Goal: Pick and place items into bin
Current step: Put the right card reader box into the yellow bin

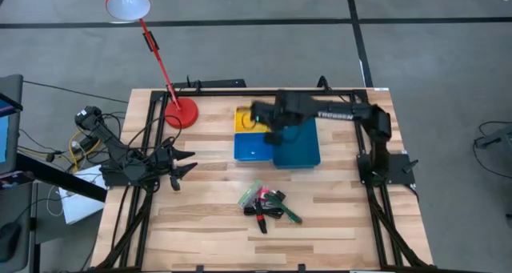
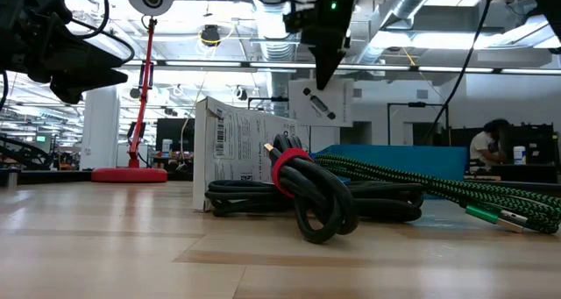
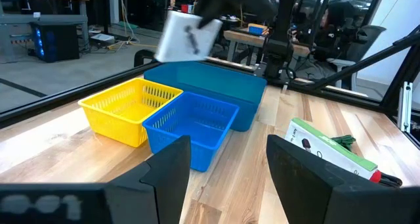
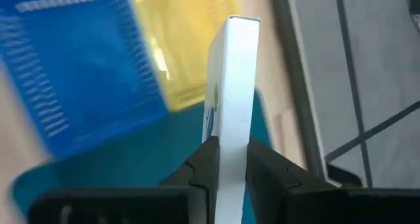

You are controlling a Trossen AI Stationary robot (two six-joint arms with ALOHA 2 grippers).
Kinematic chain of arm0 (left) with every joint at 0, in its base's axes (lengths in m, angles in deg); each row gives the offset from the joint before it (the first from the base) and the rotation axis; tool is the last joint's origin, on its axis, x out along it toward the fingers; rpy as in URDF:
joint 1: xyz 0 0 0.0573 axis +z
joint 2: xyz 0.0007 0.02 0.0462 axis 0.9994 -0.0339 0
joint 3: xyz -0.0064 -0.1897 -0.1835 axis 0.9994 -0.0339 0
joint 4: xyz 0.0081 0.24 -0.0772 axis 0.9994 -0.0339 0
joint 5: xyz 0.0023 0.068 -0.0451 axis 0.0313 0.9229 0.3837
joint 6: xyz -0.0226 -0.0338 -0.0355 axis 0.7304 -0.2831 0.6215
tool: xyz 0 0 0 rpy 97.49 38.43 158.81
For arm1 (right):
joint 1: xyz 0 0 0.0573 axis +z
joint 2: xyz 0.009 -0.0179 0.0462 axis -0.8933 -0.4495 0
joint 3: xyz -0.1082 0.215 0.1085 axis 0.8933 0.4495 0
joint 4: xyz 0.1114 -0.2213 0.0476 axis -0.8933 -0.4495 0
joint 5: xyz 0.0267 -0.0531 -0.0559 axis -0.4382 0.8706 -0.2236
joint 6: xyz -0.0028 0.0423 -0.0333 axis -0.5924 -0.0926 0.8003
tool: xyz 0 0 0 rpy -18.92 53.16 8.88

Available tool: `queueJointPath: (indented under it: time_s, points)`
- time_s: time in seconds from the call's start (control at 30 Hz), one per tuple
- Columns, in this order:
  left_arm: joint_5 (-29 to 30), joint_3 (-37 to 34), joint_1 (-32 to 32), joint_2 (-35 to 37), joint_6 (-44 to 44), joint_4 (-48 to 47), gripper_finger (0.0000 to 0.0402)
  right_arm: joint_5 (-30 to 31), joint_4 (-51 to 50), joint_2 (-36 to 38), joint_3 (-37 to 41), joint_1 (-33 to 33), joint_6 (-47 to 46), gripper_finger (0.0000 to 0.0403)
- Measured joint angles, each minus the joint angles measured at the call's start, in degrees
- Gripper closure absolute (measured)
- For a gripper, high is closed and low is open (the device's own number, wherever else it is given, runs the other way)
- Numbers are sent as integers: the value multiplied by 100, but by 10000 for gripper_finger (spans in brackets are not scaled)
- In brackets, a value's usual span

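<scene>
My right gripper [image 4: 231,148] hangs over the bin, shut on a flat white box [image 3: 184,37]. The bin has a yellow compartment [image 1: 244,117], a small blue one [image 1: 252,149] and a large teal one [image 1: 302,151]. Nearer the table's front edge lies a pile of items. It holds a white and green labelled box [image 2: 232,145], a coiled black cord with a red band [image 2: 307,189] and a green braided cord [image 2: 421,189]. My left gripper [image 3: 230,152] waits open at the table's left side, pointing level toward the bin. My right gripper pinches the white box's two broad faces [image 4: 231,129] between its two fingers, at one end of the box. The fingers slant down from above. The box [image 2: 320,102] hangs tilted below them, lifted clear over the bin.
A red desk lamp stands on its round base [image 1: 181,113] at the far left of the table, its arm reaching past the far edge. Black frame rails [image 1: 144,137] run along both sides. Bare wood lies between the pile and my left gripper.
</scene>
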Motion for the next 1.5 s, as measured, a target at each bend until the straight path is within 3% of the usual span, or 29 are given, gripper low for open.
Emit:
queueJointPath:
  time_s: [0.27,0.67,1.5]
  points:
    - [0,0,0,0,0,-1,212,-805,688,0,0,-703,1156,346]
    - [0,0,0,0,1,-2,212,-1207,1285,0,0,-747,2617,346]
    - [0,1,0,0,1,-1,212,-1791,1577,-15,0,-967,3228,346]
